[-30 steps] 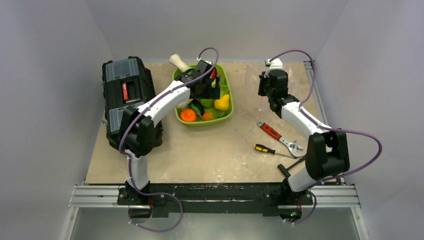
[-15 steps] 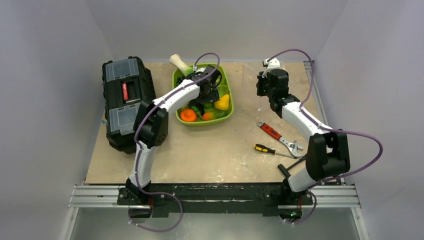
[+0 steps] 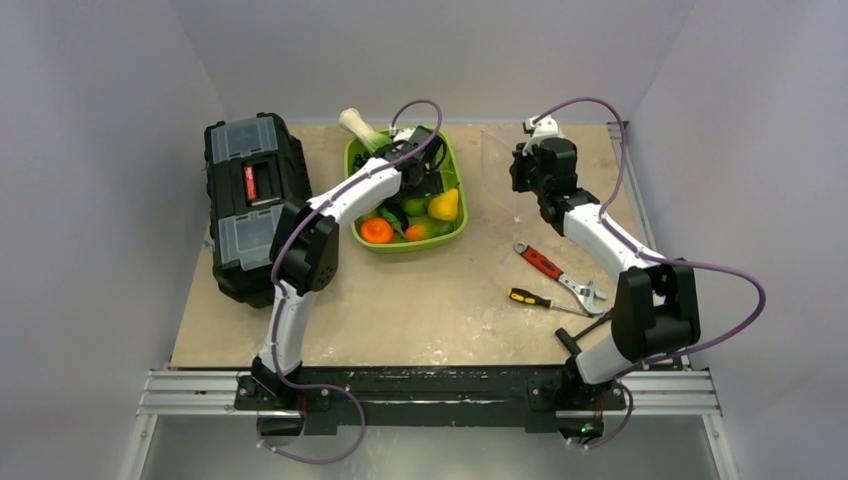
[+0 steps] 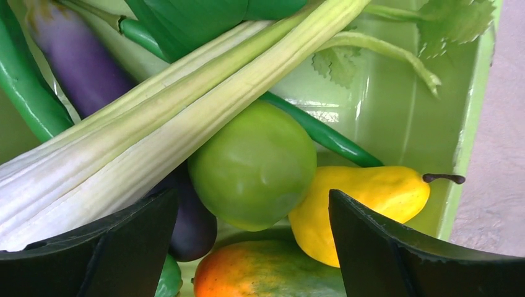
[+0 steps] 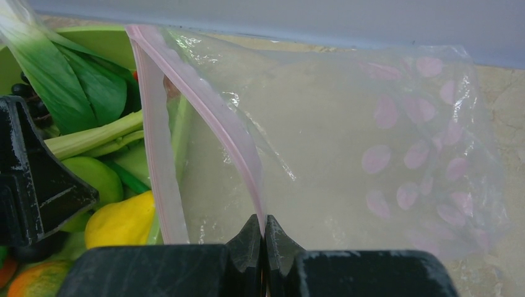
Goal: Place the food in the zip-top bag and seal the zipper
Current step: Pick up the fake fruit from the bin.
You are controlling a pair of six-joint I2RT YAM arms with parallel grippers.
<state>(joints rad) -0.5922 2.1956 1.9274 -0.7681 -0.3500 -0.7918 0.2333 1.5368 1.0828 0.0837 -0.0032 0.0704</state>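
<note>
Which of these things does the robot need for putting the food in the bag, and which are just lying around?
For the job:
- toy food in the green tray
- zip-top bag, pinched by the right gripper
- its pink zipper

Just lying about:
- black toolbox
- red wrench
- yellow screwdriver
</note>
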